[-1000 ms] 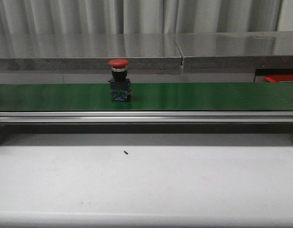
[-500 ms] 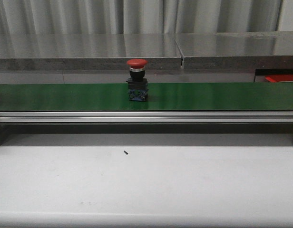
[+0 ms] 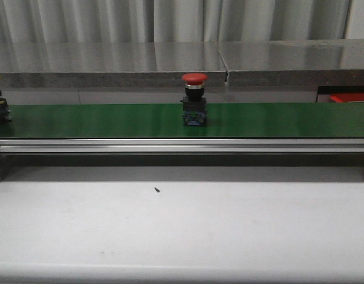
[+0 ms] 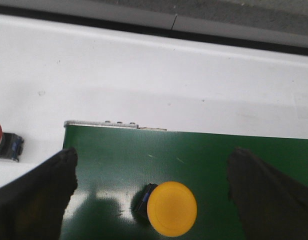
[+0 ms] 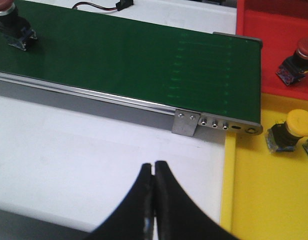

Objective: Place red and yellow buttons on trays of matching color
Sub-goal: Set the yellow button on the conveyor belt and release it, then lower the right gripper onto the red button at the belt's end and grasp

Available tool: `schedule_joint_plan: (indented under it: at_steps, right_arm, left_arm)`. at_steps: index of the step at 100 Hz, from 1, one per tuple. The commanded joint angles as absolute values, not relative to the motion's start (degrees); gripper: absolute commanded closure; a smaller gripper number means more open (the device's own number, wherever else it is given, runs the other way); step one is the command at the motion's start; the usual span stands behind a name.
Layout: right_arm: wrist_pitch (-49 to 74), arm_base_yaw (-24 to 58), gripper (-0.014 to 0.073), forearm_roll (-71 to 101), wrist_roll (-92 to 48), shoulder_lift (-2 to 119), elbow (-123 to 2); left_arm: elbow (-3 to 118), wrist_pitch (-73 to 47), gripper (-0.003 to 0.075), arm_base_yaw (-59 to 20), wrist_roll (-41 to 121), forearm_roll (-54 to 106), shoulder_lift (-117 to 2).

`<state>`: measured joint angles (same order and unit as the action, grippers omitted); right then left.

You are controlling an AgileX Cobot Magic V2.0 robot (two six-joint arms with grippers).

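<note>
Item 1, red button (image 3: 194,99): upright on the green conveyor belt (image 3: 276,119), near mid-belt in the front view, heading toward 3 o'clock. Half a second earlier it stood further toward 9 o'clock; the drift is steady across all three front views.

Item 2, yellow button (image 4: 171,208): on the belt near its 9 o'clock end, newly arrived; it shows only at the frame edge in the front view and was absent from the earlier ones.

Item 3, left tool (image 4: 151,195): fingers spread wide, hanging above the yellow button, which sits between them, not gripped.

Item 4, right tool (image 5: 154,200): fingers pressed together, empty, over the white counter (image 5: 69,145) near the belt's 3 o'clock end.

Item 5, red tray (image 5: 274,55) and yellow tray (image 5: 274,200): beside the belt's end. One red button (image 5: 298,56) lies in the red tray, one yellow button (image 5: 289,130) in the yellow; a third item at the picture's edge is probably another button.

Handling note: for the left tool, descend centred over the yellow cap, allow for belt travel, and close on the body below the cap before lifting.
</note>
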<state>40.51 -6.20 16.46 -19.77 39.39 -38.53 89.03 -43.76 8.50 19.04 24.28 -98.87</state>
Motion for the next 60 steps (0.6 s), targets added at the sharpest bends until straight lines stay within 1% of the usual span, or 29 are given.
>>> schedule_joint_plan:
  at_steps: [1,19,42,52,60]
  right_arm:
    - [37.2,-6.1,0.0710,17.0,-20.2,39.2,-40.1]
    - [37.2,-6.1,0.0710,17.0,-20.2,39.2,-40.1]
    - [37.2,-6.1,0.0710,17.0,-20.2,39.2,-40.1]
    - [37.0,-6.1,0.0710,17.0,-20.2,39.2,-40.1]
    - [36.2,-6.1,0.0710,17.0,-20.2,39.2,-40.1]
  left_arm:
    - [90.7,-41.6,0.0131,6.8,20.8,26.2,-93.1]
    - [85.1,-38.6,0.0131,3.2,21.5,26.2,-85.1]
    - [69.2,-29.1,0.0137,-1.0,21.6,26.2,-71.3]
    - [61.3,-25.9,0.0181,-1.7,21.6,26.6,-64.9]
    - [55.7,-24.0,0.0256,-1.7,21.6,27.4,-59.7]
